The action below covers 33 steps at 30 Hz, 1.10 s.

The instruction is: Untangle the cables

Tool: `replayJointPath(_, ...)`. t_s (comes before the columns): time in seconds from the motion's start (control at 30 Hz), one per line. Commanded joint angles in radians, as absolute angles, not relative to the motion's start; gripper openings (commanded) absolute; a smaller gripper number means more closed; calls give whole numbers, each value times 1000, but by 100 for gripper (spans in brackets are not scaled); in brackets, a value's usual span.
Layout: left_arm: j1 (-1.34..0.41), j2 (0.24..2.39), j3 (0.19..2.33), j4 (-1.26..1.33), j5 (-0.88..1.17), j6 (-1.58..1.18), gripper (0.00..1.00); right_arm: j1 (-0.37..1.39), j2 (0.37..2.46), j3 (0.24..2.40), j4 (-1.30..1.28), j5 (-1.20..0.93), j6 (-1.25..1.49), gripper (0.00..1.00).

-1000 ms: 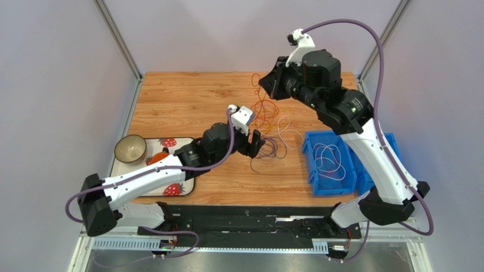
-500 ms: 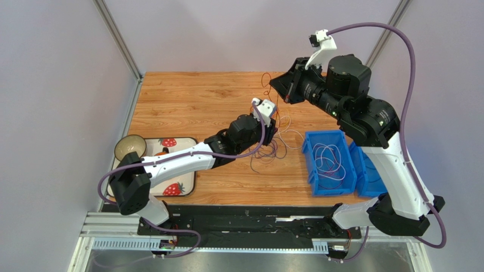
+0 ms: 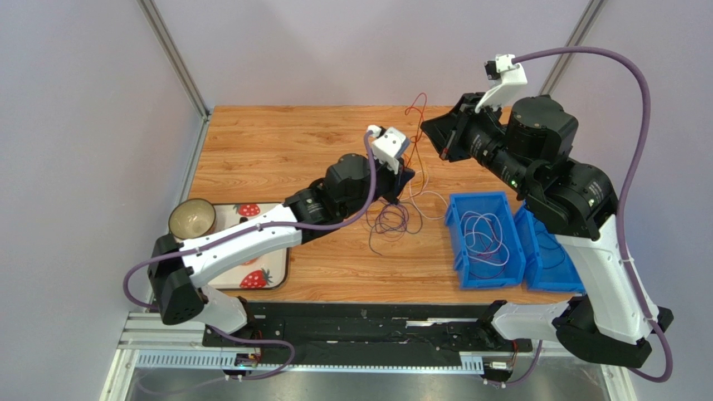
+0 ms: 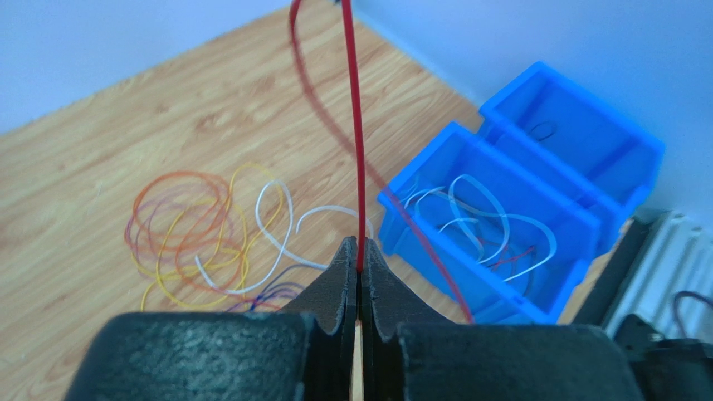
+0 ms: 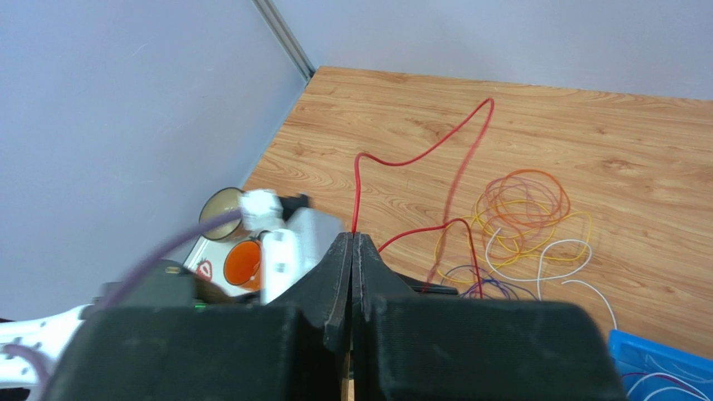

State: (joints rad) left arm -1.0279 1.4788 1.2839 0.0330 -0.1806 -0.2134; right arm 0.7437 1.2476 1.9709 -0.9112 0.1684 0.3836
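Note:
A red cable (image 4: 355, 125) is stretched between both grippers, above the table. My left gripper (image 4: 360, 251) is shut on its lower end, the strand rising straight out of the tips. My right gripper (image 5: 352, 236) is shut on the other end, and the red cable (image 5: 418, 159) arcs away over the wood. In the top view the left gripper (image 3: 405, 177) sits just left of and below the right gripper (image 3: 437, 136). The other cables lie loose on the table: orange and yellow loops (image 4: 188, 225), a white strand (image 4: 276, 209) and purple loops (image 3: 389, 220).
Two blue bins stand at the right: the nearer bin (image 3: 452, 219) holds white cables, the second bin (image 3: 566, 261) sits beside it. A strawberry-print tray (image 3: 266, 278) at the left carries a bowl (image 3: 192, 219) and an orange cup (image 5: 243, 263).
My left gripper has reached right and up and shut on the red cable. The right arm has carried its end of the red cable further right and higher.

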Motion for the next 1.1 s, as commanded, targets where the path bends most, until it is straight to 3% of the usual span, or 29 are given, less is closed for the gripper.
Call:
replayJointPath(0.0, -1045, 1362, 1374, 5, -141, -198, 0, 744, 1203, 1968, -902, 221, 357, 0)
replayJointPath(0.43, -1058, 1318, 1486, -23, -45, -224, 0, 744, 1117, 1881, -908, 238, 371, 0)
replayJointPath(1.07, -1109, 1575, 1802, -61, 127, -247, 0, 744, 919, 1804, -1032, 440, 374, 0)
